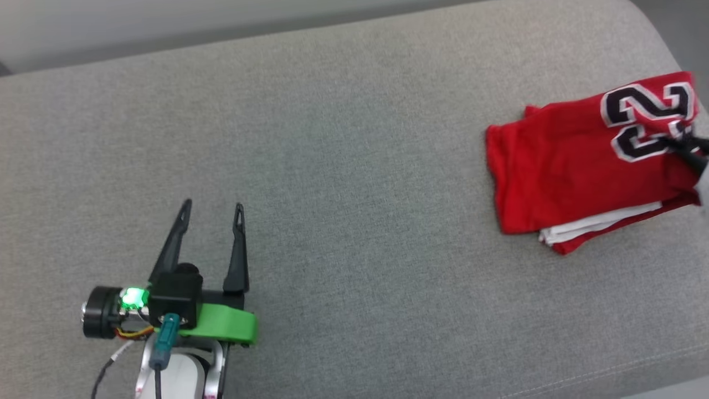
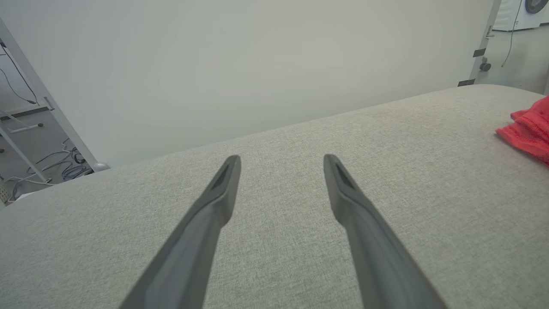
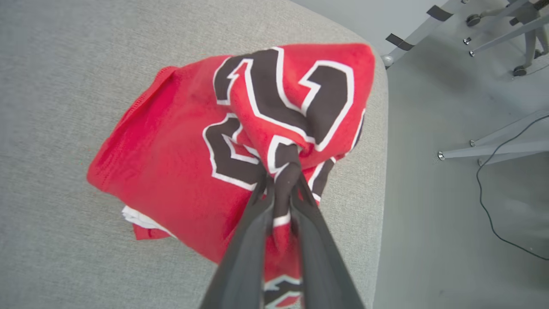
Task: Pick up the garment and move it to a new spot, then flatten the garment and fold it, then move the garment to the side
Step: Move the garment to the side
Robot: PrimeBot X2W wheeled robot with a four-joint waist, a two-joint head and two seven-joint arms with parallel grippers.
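The garment, red with a black white-outlined number and a white layer peeking out below, lies folded at the right end of the grey cushioned surface. In the right wrist view my right gripper is shut on a pinch of the garment at the number, near the surface's rounded edge. Its dark fingers enter the head view from the right edge. My left gripper stands open over bare fabric at the lower left, far from the garment. The left wrist view shows its spread fingers and a red corner of the garment.
The grey surface ends just right of the garment, with bare floor, metal stand legs and a black cable beyond. A pale wall runs behind the far edge. Cables and a frame sit at the far left.
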